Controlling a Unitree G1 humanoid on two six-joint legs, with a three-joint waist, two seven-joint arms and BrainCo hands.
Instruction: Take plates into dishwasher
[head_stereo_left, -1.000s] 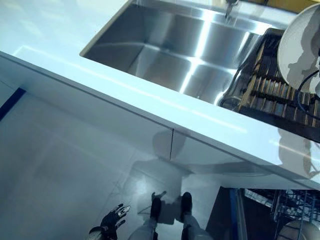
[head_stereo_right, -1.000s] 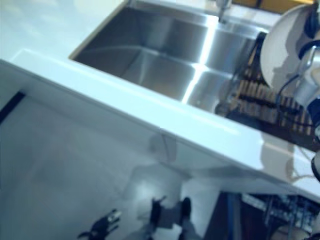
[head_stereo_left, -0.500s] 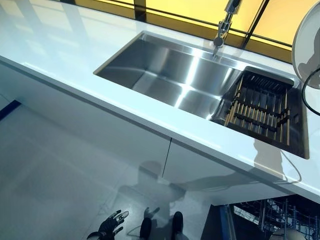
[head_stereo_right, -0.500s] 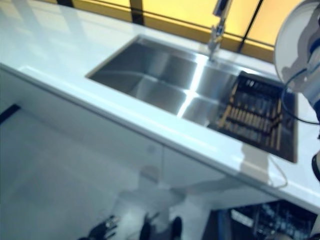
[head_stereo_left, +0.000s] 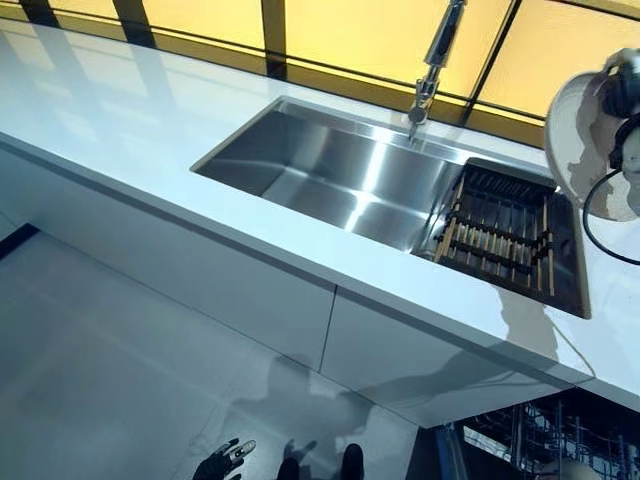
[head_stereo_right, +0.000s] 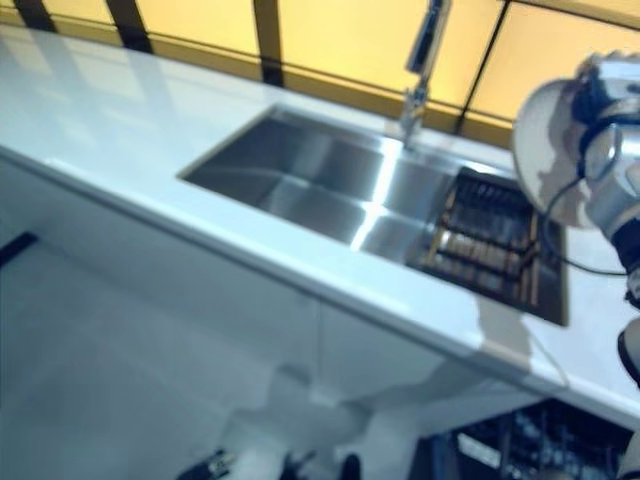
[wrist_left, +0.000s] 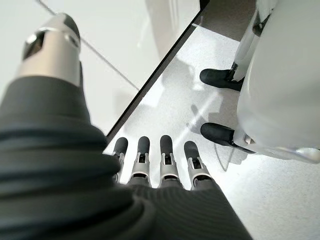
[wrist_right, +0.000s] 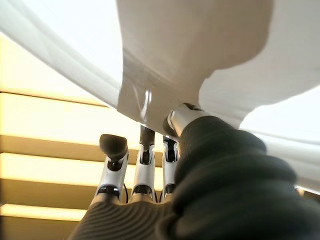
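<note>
A white plate (head_stereo_left: 580, 150) is held upright in my right hand (head_stereo_left: 626, 100), above the counter to the right of the sink. In the right wrist view the plate (wrist_right: 200, 40) fills the space past the hand. The thumb (wrist_right: 182, 117) presses its near face and the fingers (wrist_right: 145, 155) curl behind its rim. My left hand (head_stereo_left: 222, 462) hangs low by the floor, fingers (wrist_left: 167, 155) straight and empty. The open dishwasher's wire rack (head_stereo_left: 545, 445) shows under the counter at the lower right.
A steel sink (head_stereo_left: 340, 175) is set into the white counter (head_stereo_left: 120, 110), with a tall faucet (head_stereo_left: 436, 50) behind it. A dark dish rack (head_stereo_left: 500, 235) with metal rods sits in the sink's right part. White cabinet fronts (head_stereo_left: 230, 290) stand below.
The camera has tilted up, so the whole picture has shifted and more of the counter and window shows. The right hand still holds the plate. The left hand still hangs.
</note>
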